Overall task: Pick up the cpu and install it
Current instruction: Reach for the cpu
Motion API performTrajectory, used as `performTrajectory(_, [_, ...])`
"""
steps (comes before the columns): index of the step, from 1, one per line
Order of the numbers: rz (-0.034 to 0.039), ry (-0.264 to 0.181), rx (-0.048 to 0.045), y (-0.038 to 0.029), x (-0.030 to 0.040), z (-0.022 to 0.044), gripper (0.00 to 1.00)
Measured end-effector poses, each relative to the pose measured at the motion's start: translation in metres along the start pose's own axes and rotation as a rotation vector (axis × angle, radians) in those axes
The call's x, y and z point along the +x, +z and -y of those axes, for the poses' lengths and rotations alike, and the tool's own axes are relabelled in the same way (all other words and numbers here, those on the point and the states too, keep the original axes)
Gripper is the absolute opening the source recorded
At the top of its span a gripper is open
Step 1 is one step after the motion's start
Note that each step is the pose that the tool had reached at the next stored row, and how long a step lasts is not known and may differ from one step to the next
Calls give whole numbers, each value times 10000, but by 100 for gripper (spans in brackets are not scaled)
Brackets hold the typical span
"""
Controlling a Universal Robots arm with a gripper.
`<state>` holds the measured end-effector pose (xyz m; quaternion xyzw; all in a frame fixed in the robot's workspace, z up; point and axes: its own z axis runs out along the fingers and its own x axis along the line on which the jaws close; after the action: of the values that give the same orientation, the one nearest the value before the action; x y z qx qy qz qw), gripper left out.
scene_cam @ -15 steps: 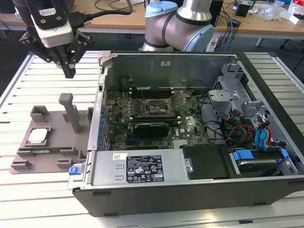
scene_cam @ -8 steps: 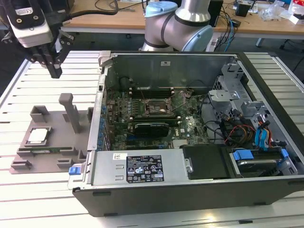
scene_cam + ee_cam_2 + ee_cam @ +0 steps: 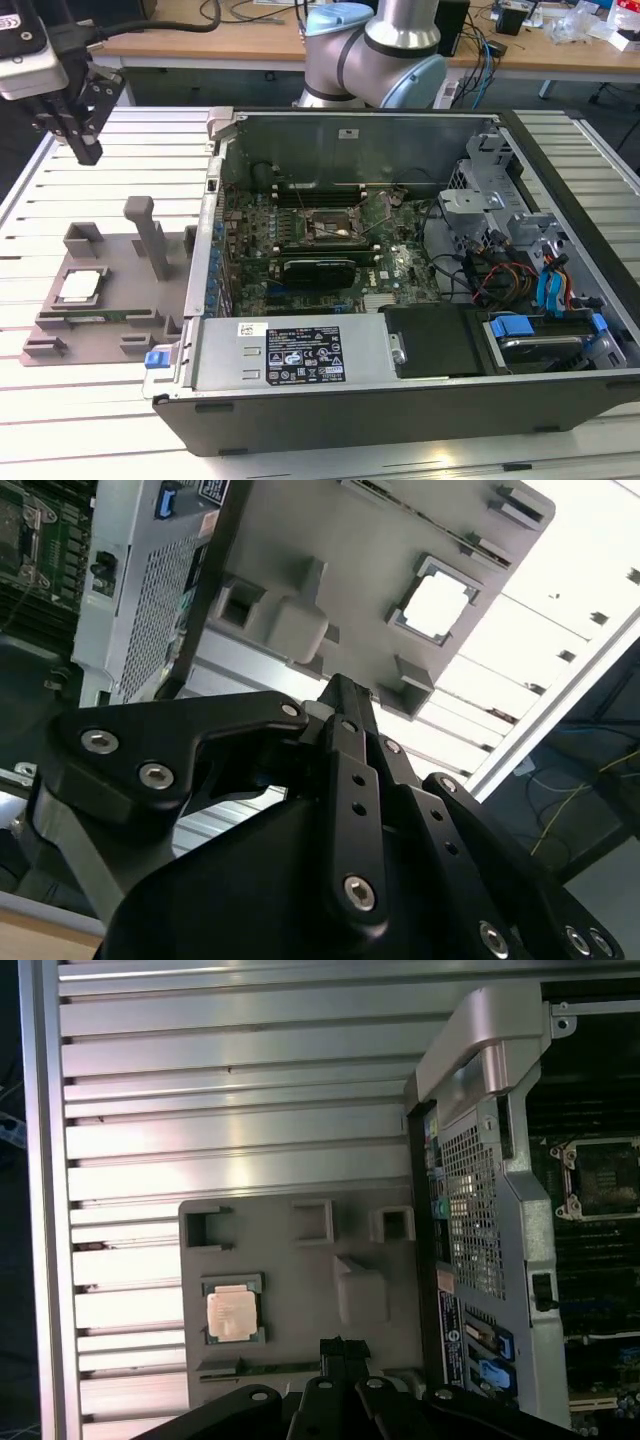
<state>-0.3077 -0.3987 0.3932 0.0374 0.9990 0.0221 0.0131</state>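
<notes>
The cpu [image 3: 82, 287] is a small square chip with a silvery top. It lies flat in a recess of a grey holder [image 3: 120, 268] on the table, at the exterior view's left. Both wrist views show the cpu [image 3: 438, 602] [image 3: 232, 1312] too. My gripper [image 3: 88, 148] hangs above the table's far left corner, well apart from the chip and higher than it. Its fingers [image 3: 345, 705] are pressed together with nothing between them. The black metal-framed socket [image 3: 335, 225] sits open in the motherboard inside the computer case [image 3: 280, 315].
The open case takes up the middle and right of the slatted metal table [image 3: 60, 400], its wall right beside the holder. A grey post [image 3: 152, 235] stands up from the holder. A long black card [image 3: 318, 270] lies just in front of the socket. Cables and drive bays [image 3: 520, 260] fill the case's right side.
</notes>
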Motion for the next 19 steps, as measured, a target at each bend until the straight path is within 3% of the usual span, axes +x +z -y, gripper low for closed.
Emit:
performTrajectory(9, [-1,-1,0,-8,283,21,11])
performTrajectory(15, [-1,-2,1,-11,388,29,11])
performTrajectory(19, [0,-1,0,-13,507,38,11])
